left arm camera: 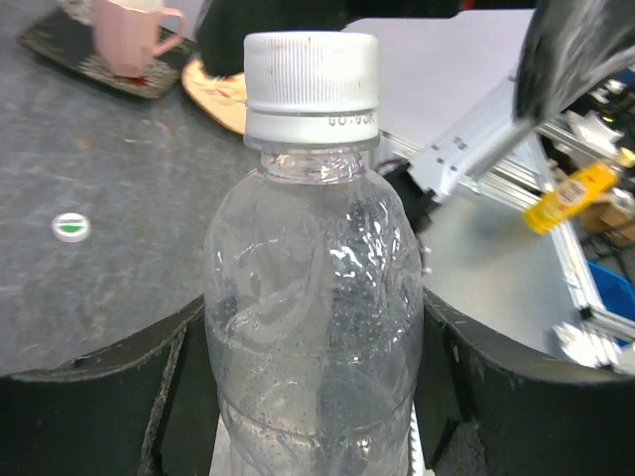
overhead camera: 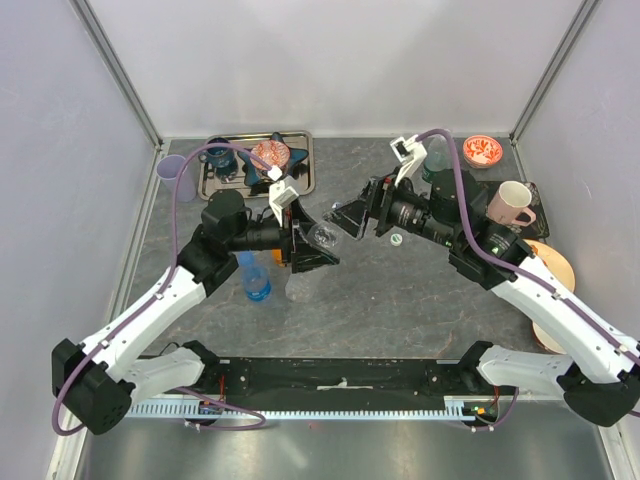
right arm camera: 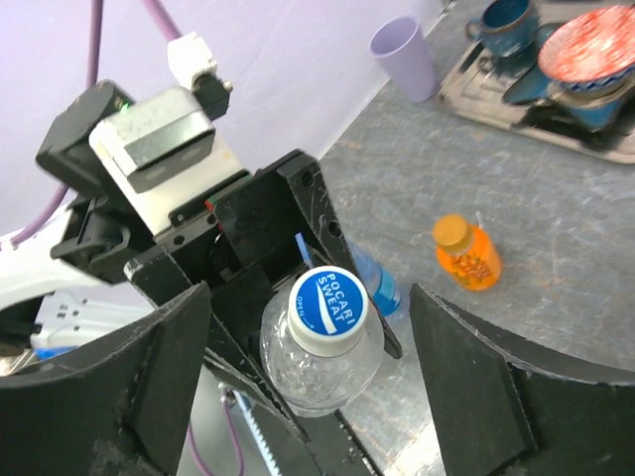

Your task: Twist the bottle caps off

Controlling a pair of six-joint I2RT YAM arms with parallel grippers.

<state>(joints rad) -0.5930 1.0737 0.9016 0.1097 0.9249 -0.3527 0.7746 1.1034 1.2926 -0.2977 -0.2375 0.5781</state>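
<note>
The clear bottle (left arm camera: 313, 297) was held in the left gripper (overhead camera: 308, 242); its fingers (left arm camera: 99, 397) were closed against both sides of the bottle's body, below the shoulder. The capped end of the bottle was pointed toward the right gripper (right arm camera: 310, 317).

The white-and-blue cap (right arm camera: 327, 305) was seated on the neck of the clear bottle — ribbed white skirt, blue printed top. The right gripper was positioned around that cap; its fingers (right arm camera: 486, 397) were spread wide, one on each side, both held apart from the cap.

The white-and-green cap (left arm camera: 70, 227) was lying flat and loose on the table (overhead camera: 400, 290), near the right gripper and apart from any bottle.

The orange cap (right arm camera: 451, 231) was fitted on a small orange bottle (right arm camera: 468, 263) standing upright on the table; a blue bottle (overhead camera: 257, 283) was standing near it — partly hidden behind the left gripper in the right wrist view.
</note>
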